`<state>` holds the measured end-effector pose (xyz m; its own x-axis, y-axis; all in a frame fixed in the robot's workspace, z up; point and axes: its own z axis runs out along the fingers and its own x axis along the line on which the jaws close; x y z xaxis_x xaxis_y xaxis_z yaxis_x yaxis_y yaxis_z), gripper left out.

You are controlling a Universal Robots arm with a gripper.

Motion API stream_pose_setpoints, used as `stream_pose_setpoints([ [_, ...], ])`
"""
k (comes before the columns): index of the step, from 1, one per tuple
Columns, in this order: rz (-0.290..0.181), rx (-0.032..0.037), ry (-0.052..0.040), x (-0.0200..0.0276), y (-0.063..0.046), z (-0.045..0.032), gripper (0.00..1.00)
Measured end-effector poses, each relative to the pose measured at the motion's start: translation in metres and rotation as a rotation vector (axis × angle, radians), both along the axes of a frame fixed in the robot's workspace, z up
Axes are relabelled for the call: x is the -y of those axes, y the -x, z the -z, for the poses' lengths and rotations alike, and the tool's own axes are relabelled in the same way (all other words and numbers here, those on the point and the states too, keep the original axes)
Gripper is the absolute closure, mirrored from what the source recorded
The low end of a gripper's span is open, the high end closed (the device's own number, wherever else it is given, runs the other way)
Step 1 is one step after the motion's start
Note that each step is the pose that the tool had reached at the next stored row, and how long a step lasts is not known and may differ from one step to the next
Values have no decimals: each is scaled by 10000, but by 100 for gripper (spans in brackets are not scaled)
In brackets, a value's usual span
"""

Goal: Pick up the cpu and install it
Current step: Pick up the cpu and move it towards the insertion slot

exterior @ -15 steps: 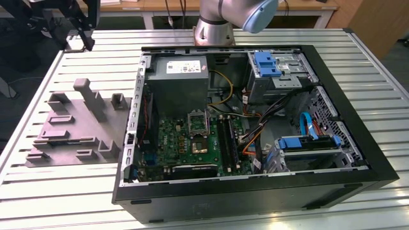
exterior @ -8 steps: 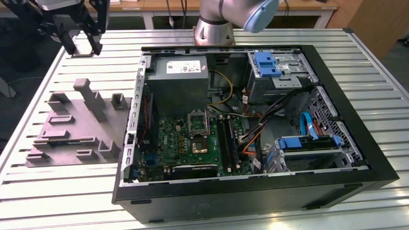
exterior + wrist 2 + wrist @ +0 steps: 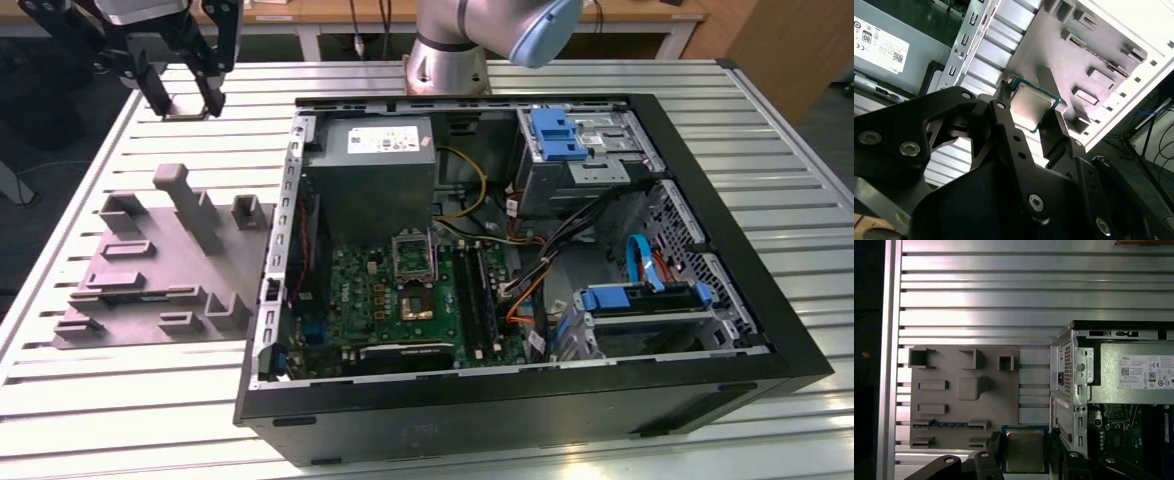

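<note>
Clearly, the end effector (image 3: pixel 1030 111) pinches the cpu (image 3: pixel 1036 101) between its two fingertips, over the slatted tabletop (image 3: pixel 979 300); a white printed label (image 3: pixel 1146 372) marks the nearby grey power-supply box (image 3: pixel 1134 395).

My jaws, clamped on the cpu (image 3: pixel 1031 107), hang over bare slats of the desk (image 3: pixel 120 400), toward the exterior view's left, with open air around them. The grey moulded tray (image 3: pixel 160 260) lies close by, and its upright posts (image 3: pixel 180 195) are the tallest obstacles on that side. A narrow strip of desk separates the tray from the open computer case (image 3: pixel 467 405), whose metal side wall (image 3: pixel 283 250) rises as a lip. Inside, the power supply (image 3: pixel 378 170) crowds the socket (image 3: pixel 415 300) on one side, memory slots (image 3: pixel 470 290) and loose cables (image 3: pixel 534 265) on another. From above, I see the socket uncovered.
</note>
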<state>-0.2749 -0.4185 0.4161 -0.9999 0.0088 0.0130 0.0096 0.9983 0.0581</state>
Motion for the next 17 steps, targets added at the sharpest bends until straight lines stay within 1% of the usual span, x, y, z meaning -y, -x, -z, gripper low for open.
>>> stream_pose_setpoints([
  [3,-2,1,-1,0,-13,1,53],
  [5,-1,0,0,1,-71,3,53],
  [11,1,2,-2,0,-337,16,53],
  [17,0,1,-1,1,-611,57,53],
])
